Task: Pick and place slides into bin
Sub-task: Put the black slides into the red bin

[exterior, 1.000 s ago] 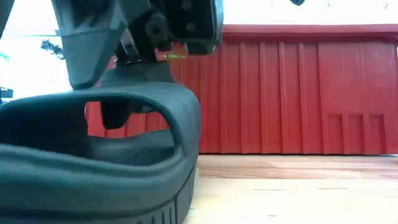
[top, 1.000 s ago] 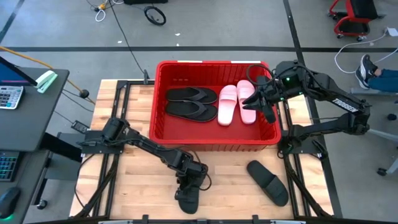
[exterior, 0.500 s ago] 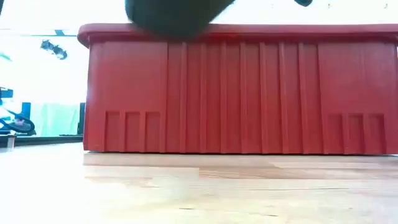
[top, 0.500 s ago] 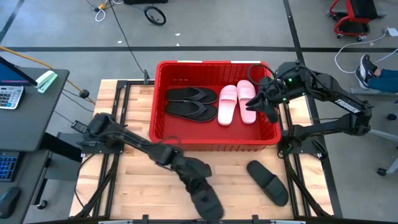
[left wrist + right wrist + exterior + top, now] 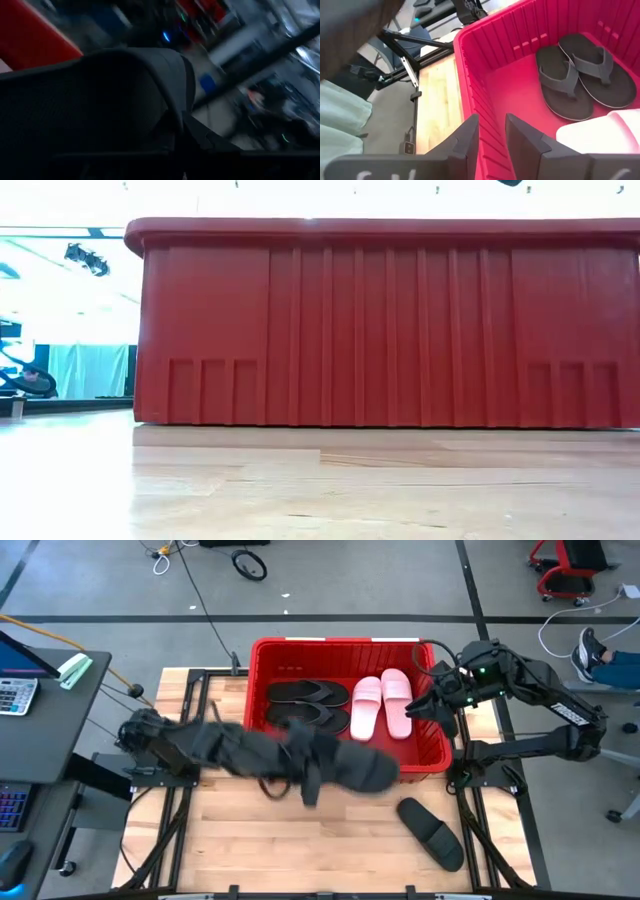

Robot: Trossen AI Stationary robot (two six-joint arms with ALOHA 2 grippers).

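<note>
My left arm reaches, blurred, across the table's middle. Its gripper (image 5: 322,766) is shut on a black broad-strap slide (image 5: 358,769), held in the air just before the red bin's near wall (image 5: 345,776). That slide fills the left wrist view (image 5: 100,110). In the bin (image 5: 380,320) two black flip-flops (image 5: 306,705) and two pale pink slides (image 5: 383,704) lie flat on its floor. A second black slide (image 5: 430,832) lies sole-down on the table at the near right. My right gripper (image 5: 492,134) stands open over the bin's right rim, nothing between its fingers. My left gripper holds the black slide near its arched strap (image 5: 167,67); blur and the slide itself hide the place of contact. The gripper comes at it about level from the table's left. The slide is lifted clear of the table and lies roughly flat.
Bare wooden table top (image 5: 230,840) stretches left of the lying slide and before the bin. The bin's ribbed near wall stands tall across the low view. A desk with a calculator (image 5: 15,695) stands off the table's left.
My left gripper has risen fast from the table's near edge with the black slide and swung toward the bin, tipping from pointing down to about level. The slide has come off the table and left the low view. My right gripper has drawn slightly toward the table's right edge.
</note>
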